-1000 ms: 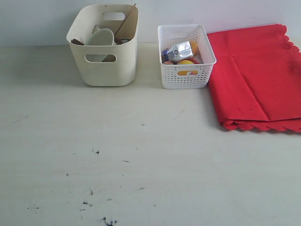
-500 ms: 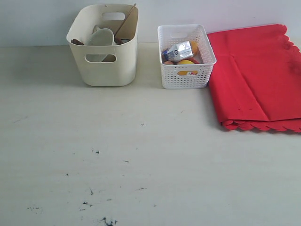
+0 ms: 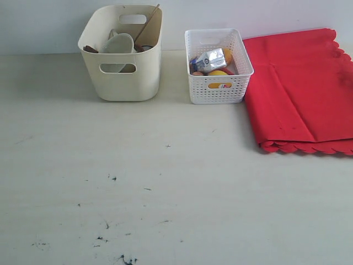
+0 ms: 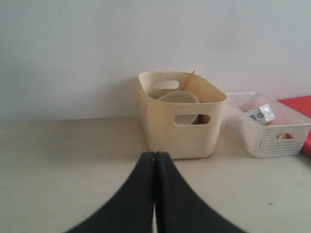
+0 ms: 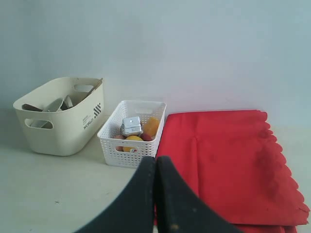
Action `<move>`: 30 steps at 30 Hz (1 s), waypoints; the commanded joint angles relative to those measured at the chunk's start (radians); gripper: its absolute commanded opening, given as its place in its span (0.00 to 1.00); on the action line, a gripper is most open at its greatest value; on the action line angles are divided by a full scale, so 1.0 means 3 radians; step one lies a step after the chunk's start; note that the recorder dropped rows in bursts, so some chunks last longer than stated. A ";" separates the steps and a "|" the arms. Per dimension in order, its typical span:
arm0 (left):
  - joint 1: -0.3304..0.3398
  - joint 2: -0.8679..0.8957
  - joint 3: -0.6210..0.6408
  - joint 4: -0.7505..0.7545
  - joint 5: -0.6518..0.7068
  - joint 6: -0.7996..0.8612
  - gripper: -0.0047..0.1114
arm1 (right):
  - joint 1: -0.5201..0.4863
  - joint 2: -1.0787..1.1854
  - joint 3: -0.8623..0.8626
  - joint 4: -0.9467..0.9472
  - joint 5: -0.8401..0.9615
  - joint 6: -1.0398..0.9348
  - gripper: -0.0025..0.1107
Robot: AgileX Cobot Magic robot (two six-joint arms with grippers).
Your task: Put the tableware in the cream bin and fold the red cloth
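Observation:
The cream bin (image 3: 122, 83) stands at the back left of the table and holds the tableware: a pale bowl (image 3: 117, 44), a brown plate edge (image 3: 90, 49) and a chopstick (image 3: 148, 22) leaning out. The red cloth (image 3: 300, 94) lies folded at the back right, scalloped edges stacked along its near side. Neither arm shows in the exterior view. My left gripper (image 4: 154, 155) is shut and empty, facing the cream bin (image 4: 182, 133) from a distance. My right gripper (image 5: 155, 160) is shut and empty, back from the red cloth (image 5: 228, 160).
A white lattice basket (image 3: 218, 85) with a milk carton (image 3: 209, 59) and fruit stands between the bin and the cloth. A pale wall runs behind everything. Dark specks mark the near tabletop (image 3: 110, 226).

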 commanded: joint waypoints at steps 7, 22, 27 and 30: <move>0.0462 -0.0084 0.0249 0.0173 0.0110 -0.0410 0.04 | 0.0004 -0.0015 0.0016 0.0008 -0.0002 -0.0024 0.02; 0.0508 -0.0084 0.0249 0.0234 0.0549 -0.0393 0.04 | 0.0004 -0.0015 0.0016 0.0008 -0.0002 -0.0017 0.02; 0.0508 -0.0084 0.0249 0.0234 0.0549 -0.0393 0.04 | 0.0004 -0.0015 0.0016 0.0008 -0.0002 -0.0017 0.02; 0.0508 -0.0084 0.0249 0.0234 0.0549 -0.0393 0.04 | 0.0004 -0.0015 0.0016 0.0008 -0.0002 -0.0017 0.02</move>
